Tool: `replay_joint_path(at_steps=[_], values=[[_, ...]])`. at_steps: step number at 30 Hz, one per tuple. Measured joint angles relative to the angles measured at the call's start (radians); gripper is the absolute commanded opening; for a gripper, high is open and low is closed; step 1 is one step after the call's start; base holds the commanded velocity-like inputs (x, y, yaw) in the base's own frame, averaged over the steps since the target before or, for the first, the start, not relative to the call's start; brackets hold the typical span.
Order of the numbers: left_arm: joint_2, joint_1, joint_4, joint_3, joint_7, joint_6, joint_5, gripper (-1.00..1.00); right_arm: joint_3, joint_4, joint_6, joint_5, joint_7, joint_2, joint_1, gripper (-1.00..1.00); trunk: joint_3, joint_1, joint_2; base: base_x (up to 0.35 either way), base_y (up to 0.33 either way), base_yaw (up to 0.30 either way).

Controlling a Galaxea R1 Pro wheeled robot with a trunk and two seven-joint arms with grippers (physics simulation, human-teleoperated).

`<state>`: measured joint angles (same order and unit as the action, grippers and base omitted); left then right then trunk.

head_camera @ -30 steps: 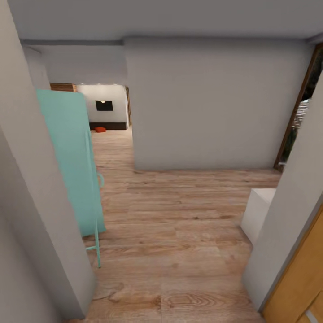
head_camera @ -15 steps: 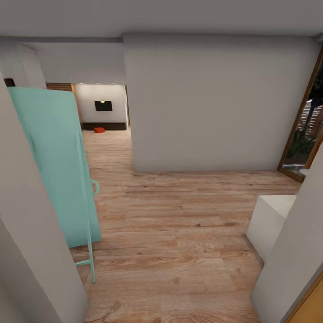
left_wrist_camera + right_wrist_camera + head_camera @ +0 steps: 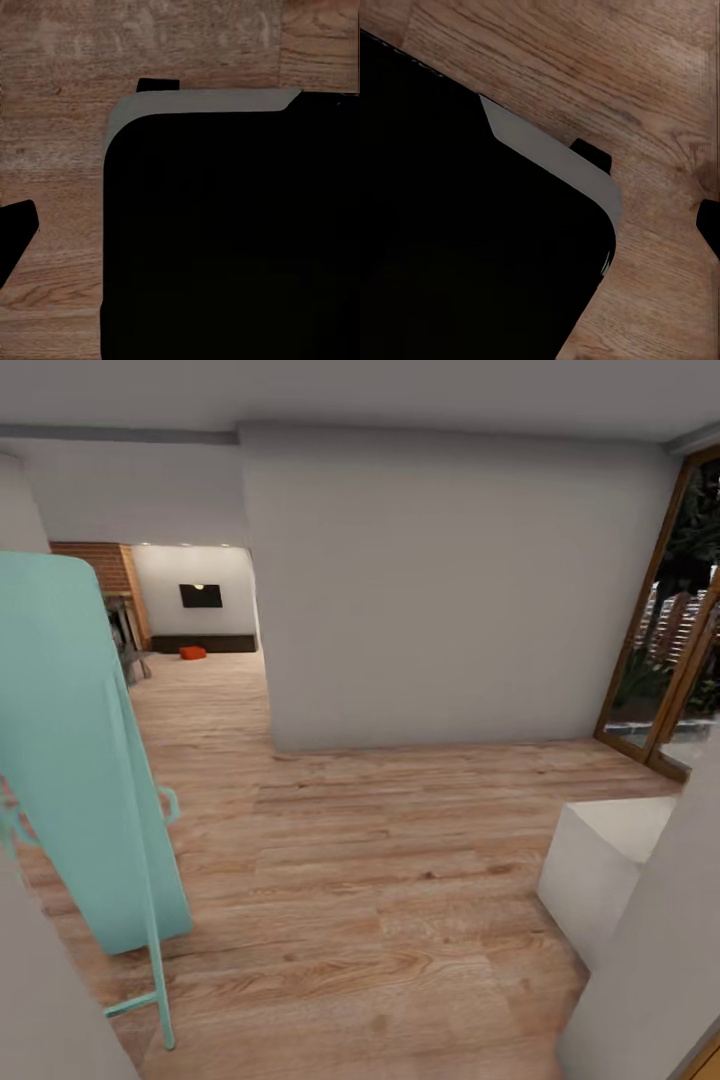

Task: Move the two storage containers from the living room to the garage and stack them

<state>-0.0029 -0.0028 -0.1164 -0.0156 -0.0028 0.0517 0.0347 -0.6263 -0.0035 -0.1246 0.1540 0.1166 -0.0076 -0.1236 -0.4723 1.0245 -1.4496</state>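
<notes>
We face a hallway of light wood plank floor (image 3: 400,880). At eleven o'clock, far off in the living room (image 3: 195,610), one red-orange storage container (image 3: 193,652) sits on the floor before a dark low cabinet (image 3: 205,643). A teal panel (image 3: 80,760) stands at nine o'clock. We cannot tell how our jaws stand.

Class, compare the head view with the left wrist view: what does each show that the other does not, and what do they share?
Head view alone: a teal panel, a white wall, a white block, a glazed door, and far off a small red-orange container to the right of a brick chimney. Left wrist view alone: a large black body with a grey edge. Shared: the wood plank floor.
</notes>
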Motion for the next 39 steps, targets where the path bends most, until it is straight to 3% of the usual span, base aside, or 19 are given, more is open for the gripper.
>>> replay_joint_path(at_steps=[19,28,39], values=[[0.000,0.000,0.000,0.000,0.000,0.001,0.000,1.00,0.003,0.000,0.003,0.004,-0.005,-0.003,0.000,1.00,0.000,0.000,0.000,0.322,0.000,-0.006],[0.000,0.000,0.000,0.000,0.000,0.001,0.000,1.00,0.012,0.002,0.002,0.011,-0.118,0.003,0.000,1.00,0.000,0.000,0.000,0.322,0.000,0.000],[0.000,0.000,0.000,0.000,0.000,0.001,0.000,1.00,0.014,0.002,0.000,0.011,-0.135,0.002,-0.001,1.00,0.000,0.000,0.000,0.322,0.000,0.000]])
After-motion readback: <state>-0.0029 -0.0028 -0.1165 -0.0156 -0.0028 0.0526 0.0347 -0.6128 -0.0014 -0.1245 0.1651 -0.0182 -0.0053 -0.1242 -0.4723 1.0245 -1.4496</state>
